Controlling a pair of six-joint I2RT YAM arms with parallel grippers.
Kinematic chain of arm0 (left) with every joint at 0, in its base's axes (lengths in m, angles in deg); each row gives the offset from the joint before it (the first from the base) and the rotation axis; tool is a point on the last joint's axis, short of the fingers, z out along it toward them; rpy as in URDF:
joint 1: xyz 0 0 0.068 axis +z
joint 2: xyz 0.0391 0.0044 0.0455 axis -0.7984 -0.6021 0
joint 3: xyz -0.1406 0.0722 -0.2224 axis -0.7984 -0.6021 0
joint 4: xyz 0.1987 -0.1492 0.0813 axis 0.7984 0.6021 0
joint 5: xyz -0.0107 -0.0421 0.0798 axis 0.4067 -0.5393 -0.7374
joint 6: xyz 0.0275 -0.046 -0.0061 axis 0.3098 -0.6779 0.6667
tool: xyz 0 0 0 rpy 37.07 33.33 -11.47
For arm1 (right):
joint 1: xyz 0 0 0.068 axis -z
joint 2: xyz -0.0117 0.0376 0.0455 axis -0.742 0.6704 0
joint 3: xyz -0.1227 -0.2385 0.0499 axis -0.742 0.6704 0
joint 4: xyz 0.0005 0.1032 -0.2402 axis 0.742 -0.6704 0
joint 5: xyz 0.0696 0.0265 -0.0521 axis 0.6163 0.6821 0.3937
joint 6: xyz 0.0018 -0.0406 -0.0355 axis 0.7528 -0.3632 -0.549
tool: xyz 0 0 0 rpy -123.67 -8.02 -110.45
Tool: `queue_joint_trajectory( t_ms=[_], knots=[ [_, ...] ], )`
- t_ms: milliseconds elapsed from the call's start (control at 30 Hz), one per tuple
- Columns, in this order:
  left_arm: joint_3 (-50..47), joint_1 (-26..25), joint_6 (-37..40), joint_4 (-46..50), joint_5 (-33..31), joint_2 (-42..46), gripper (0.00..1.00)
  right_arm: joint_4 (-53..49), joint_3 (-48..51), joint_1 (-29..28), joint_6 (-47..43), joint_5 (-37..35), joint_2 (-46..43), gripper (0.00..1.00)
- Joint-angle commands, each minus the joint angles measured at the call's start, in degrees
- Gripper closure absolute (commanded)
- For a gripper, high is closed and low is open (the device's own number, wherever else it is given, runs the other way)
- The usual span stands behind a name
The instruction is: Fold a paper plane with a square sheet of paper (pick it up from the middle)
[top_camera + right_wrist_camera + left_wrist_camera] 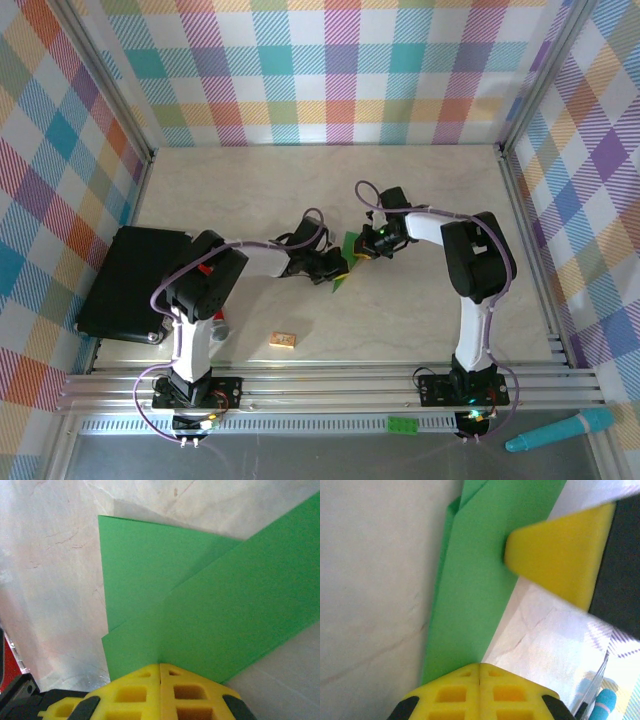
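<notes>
L claw (336, 268): fingers fully closed, no gap at the pad seam (L wrist view). Pressed under the tips: one end of the green sheet (348, 258). Sheet part-folded, layered, with one long crease running away from the tips (470, 595).

R claw (366, 246): fingers also pressed together, no gap. Pressing down on the same sheet. In R wrist view (160, 667), two overlapping layers seen ahead of the tips, the upper a broad diagonal band over a lower flap w/ a sharp corner (200, 600).

In L wrist view, a yellow pad of the R claw (555, 560) touching the sheet's side edge.

Sheet loc.: mid-bench (250, 180), between the two claws, which sit close together, nearly tip to tip. Whether lifted off the bench or resting on it: cannot tell.

Other items, well apart from both claws:
- black pad (125, 285), L edge of bench
- small tan block (283, 341), near front edge
- green brick (404, 425) on front rail
- teal pen (560, 431), front R corner
</notes>
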Motion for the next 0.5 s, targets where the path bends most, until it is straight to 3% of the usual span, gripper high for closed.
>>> queue_joint_trajectory(
  t_ms=[0, 467],
  knots=[
    [-6.4, -0.9, 0.7, 8.4, 1.5, 1.9, 0.99, -5.5, 0.6, 0.5, -1.1, -10.8, 4.3, 1.00],
    [-11.5, -4.0, 7.7, 22.0, -4.2, 9.3, 1.00, -6.0, 0.1, 0.3, -0.8, -10.7, 4.4, 1.00]
  ],
)
